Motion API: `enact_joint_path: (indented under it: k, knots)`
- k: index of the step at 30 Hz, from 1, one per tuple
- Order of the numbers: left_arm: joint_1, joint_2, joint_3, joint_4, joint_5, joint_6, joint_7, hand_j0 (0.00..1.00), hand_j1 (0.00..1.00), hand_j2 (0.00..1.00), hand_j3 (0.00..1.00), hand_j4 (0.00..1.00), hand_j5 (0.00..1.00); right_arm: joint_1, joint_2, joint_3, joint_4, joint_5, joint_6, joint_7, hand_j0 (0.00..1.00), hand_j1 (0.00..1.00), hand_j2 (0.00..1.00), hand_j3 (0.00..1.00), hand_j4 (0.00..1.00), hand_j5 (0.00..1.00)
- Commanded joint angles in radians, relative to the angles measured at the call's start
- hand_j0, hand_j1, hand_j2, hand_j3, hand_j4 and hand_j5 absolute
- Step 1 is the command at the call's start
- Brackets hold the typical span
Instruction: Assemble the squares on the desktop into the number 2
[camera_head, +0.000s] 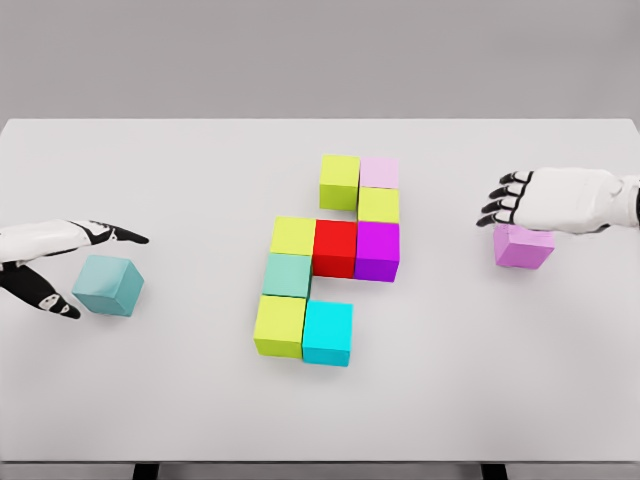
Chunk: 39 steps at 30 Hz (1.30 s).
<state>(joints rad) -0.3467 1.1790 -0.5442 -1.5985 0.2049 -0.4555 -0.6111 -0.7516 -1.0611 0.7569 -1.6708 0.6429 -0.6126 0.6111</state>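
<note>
Nine squares sit joined, the 2 nearly formed; a teal cube waits between the spread fingers of the left robot hand; a pink cube lies under the right robot hand (fingers extended, not gripping).

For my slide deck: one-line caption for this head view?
Left robot hand open beside a teal cube, right robot hand over a pink cube, flanking the partly built block 2 on the white table.

Nine touching coloured cubes mid-desk; teal cube left, pink cube right.
</note>
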Motion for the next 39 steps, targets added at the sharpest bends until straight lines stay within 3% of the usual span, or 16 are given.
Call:
enact_joint_path:
  k: [1, 17, 19, 39]
  knots:
    - [0.0, -0.012, -0.003, 0.009, 0.005, 0.001, 0.0, 1.0, 1.0, 1.0, 1.0, 1.0, 1.0, 0.0, 0.018, 0.021, 0.029, 0.034, 0.002, 0.0, 1.0, 1.0, 1.0, 1.0, 1.0, 1.0]
    - [-0.001, -0.027, -0.007, 0.078, 0.005, 0.0, 0.0, 1.0, 1.0, 1.0, 1.0, 1.0, 1.0, -0.032, 0.035, 0.05, 0.091, 0.13, 0.002, 0.0, 1.0, 1.0, 1.0, 1.0, 1.0, 1.0]
    - [0.0, -0.041, -0.007, 0.083, 0.004, 0.001, 0.0, 1.0, 1.0, 1.0, 1.0, 1.0, 1.0, -0.052, 0.044, 0.085, 0.092, 0.144, 0.002, 0.0, 1.0, 1.0, 1.0, 1.0, 1.0, 1.0]
    - [0.0, -0.047, -0.008, 0.083, 0.004, -0.011, 0.0, 1.0, 1.0, 1.0, 1.0, 1.0, 1.0, -0.054, 0.058, 0.128, 0.089, 0.135, 0.002, 0.0, 1.0, 1.0, 1.0, 1.0, 1.0, 1.0]
